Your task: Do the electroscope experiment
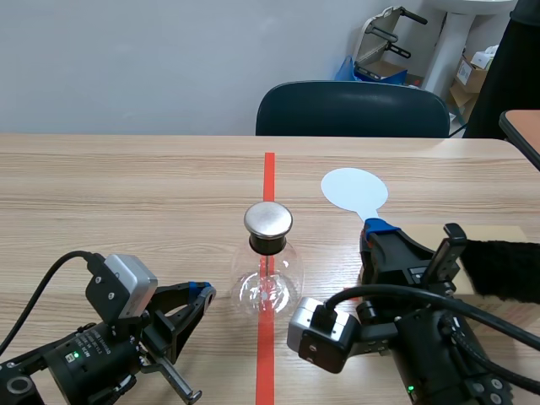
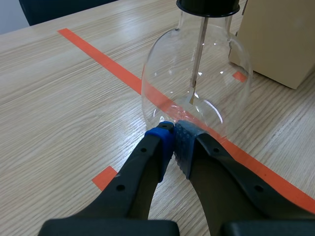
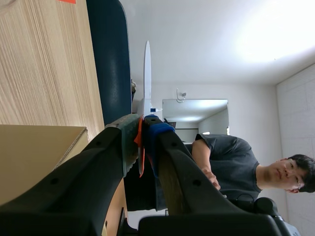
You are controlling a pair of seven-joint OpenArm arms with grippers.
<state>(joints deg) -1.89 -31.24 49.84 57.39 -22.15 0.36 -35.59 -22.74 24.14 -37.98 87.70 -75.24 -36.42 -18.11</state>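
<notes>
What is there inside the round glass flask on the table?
Inside the round clear glass flask a thin metal rod hangs down from the black stopper. The stopper covers the rod's upper end. What sits at its lower tip is too small to tell.

No readable text, labels, brands or numbers anywhere; only unlettered orange-red tape marks on table.
</notes>
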